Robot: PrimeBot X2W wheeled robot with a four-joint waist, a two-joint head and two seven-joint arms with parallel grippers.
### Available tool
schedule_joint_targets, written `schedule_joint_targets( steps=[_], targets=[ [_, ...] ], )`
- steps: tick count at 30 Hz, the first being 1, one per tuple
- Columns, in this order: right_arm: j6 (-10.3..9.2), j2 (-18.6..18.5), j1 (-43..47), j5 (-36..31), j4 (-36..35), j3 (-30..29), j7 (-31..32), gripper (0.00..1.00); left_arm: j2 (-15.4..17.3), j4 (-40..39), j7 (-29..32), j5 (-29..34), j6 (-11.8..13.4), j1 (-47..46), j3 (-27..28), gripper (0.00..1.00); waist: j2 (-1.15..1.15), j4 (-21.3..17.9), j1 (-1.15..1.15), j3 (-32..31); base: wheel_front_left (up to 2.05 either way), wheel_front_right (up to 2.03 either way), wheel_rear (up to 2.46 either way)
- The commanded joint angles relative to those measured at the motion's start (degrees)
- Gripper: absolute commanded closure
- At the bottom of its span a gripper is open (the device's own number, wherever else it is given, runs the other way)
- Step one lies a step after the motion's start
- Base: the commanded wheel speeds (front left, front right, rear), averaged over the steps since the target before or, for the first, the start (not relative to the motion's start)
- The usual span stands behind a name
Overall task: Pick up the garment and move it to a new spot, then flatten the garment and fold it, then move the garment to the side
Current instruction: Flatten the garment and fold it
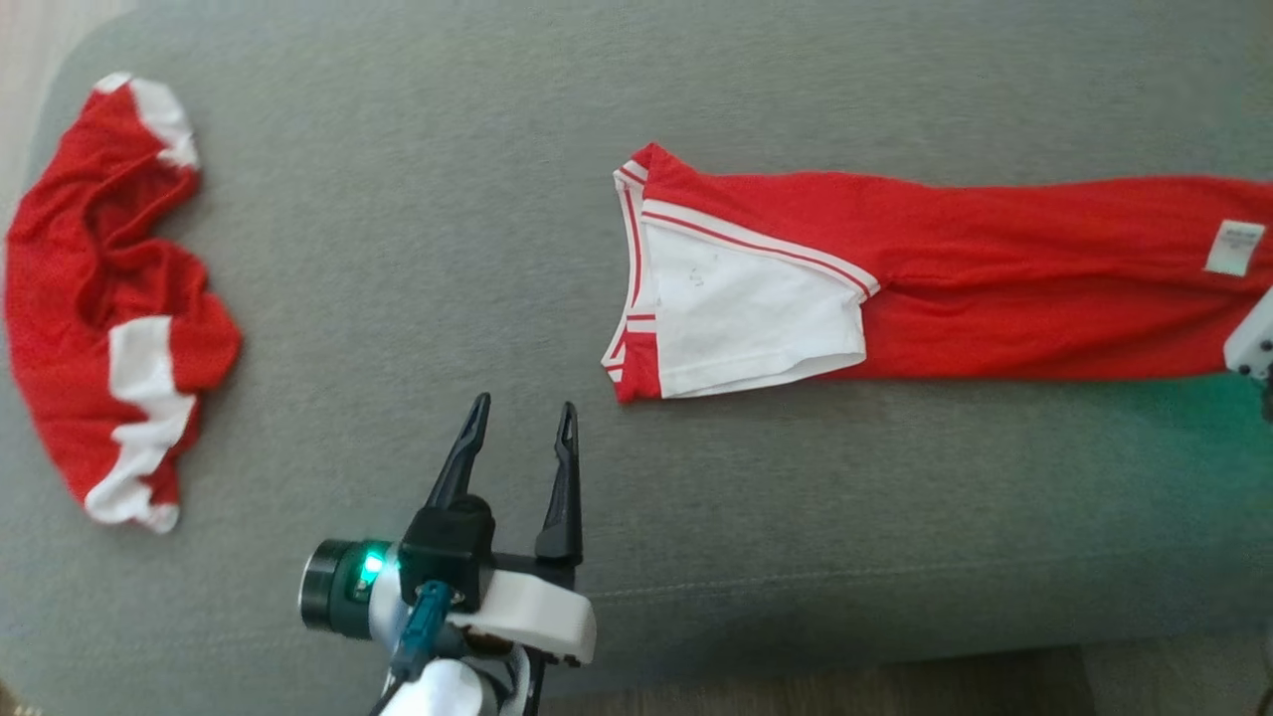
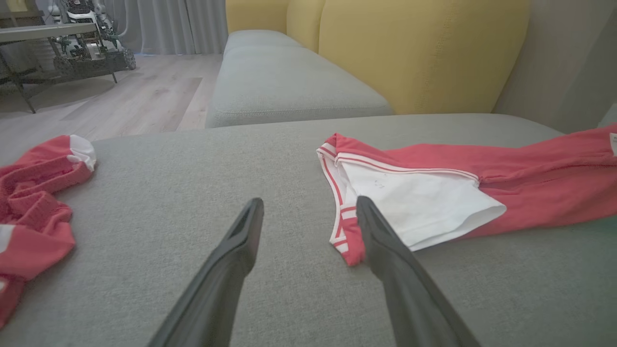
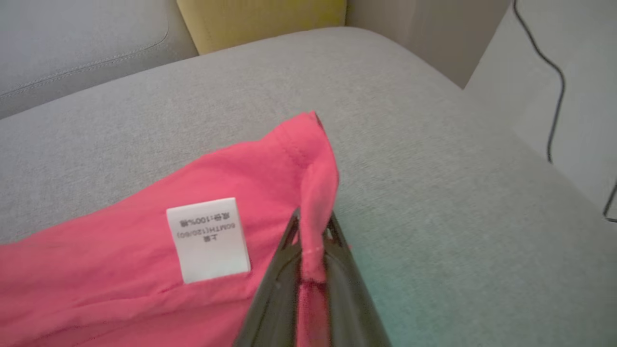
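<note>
- Head view – Risk: the garment point(image 1: 945, 278) lies long across the cushion point(image 1: 398, 149), so a lift from one end alone would likely drag the rest and bunch it, and the white sleeve point(image 1: 756, 308) could fold under. A second garment point(image 1: 99, 298), crumpled at the cushion's left edge, may crowd any spot chosen on that side. Position: the garment runs from the cushion's middle to its right edge, with the care label point(image 1: 1234, 247) near that edge. The left gripper point(image 1: 524, 410) hovers near the front edge with its jaws spread, holding nothing, just short of the garment's striped end.
- Left wrist view – Risk: the spread fingers point(image 2: 241, 241) point at bare cushion, and a forward reach might catch the striped corner and rumple it. Position: that corner lies just beside one finger; whether they touch cannot be told.
- Right wrist view – Risk: the right gripper point(image 3: 312, 226) is clamped on a narrow upstanding fold of the garment's hem – thin cloth, a small bite – so I judge a brisk pull could slip it free. Position: the pinched hem is at the garment's end near the cushion's right edge, with the label just beside the fingers.
</note>
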Motion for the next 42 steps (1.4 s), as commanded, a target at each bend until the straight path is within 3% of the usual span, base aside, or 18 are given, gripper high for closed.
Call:
schedule_joint_targets(
  steps=[1, 7, 18, 22, 27, 31, 34, 37, 42],
  targets=[
    [-0.03, -1.5, -3.6, 0.7, -0.9, 1.5, -0.9, 1.00, 0.8, -2.3, -0.7, 0.4, 0.3, -0.9, 2.4, 0.00, 0.00, -1.6, 0.00, -0.9, 0.00, 0.00, 0.00],
    [-0.03, -0.8, -8.4, 4.0, 2.4, 5.4, -0.9, 1.00, 0.1, -2.2, -0.7, 0.2, -0.1, -1.0, 2.1, 0.00, 0.00, -2.8, 0.00, -1.4, 0.00, 0.00, 0.00],
    [-0.03, 10.9, -14.2, 18.7, 4.5, 17.6, 5.8, 1.00, -1.2, -1.5, -0.7, -0.5, -0.7, 0.9, 2.7, 0.00, 0.00, 0.9, 0.00, -4.8, 0.00, 0.00, 0.00],
    [-0.03, 11.9, -14.2, 26.5, 4.5, 25.4, 7.6, 1.00, -1.7, -1.4, -0.7, -0.5, -1.3, 1.4, 2.7, 0.00, 0.00, 2.7, 0.00, -5.2, 0.00, 0.00, 0.00],
    [-0.03, 12.0, -13.3, 46.6, 4.4, 43.1, 10.7, 1.00, -2.2, -0.5, -0.7, -0.4, -2.4, 1.2, 2.4, 0.00, 0.00, 5.6, 0.00, -5.4, 0.00, 0.00, 0.00],
    [-0.03, 12.0, -4.3, 64.1, -7.2, 60.0, 14.7, 1.00, -2.4, -0.2, -0.7, -0.3, -2.5, 1.5, 2.8, 0.00, 0.00, 6.9, 0.00, -5.7, 0.00, 0.00, 0.00],
    [-0.03, 12.0, 4.2, 70.7, -17.0, 67.4, 16.3, 1.00, -2.6, -0.2, -0.7, -0.2, -2.4, 2.0, 3.0, 0.00, 0.00, 7.5, 0.00, -5.9, 0.00, 0.00, 0.00],
    [-0.03, 12.0, 10.2, 72.4, -23.4, 69.7, 17.8, 1.00, -2.8, -0.3, -0.7, -0.1, -2.5, 2.4, 3.2, 0.00, 0.00, 8.1, 0.00, -6.1, 0.00, 0.00, 0.00],
    [-0.03, 12.0, 16.1, 72.3, -29.4, 68.7, 19.5, 1.00, -2.9, -0.4, -0.7, 0.0, -2.7, 2.7, 3.5, 0.00, 0.00, 8.8, 0.00, -6.5, 0.00, 0.00, 0.00]
  ],
)
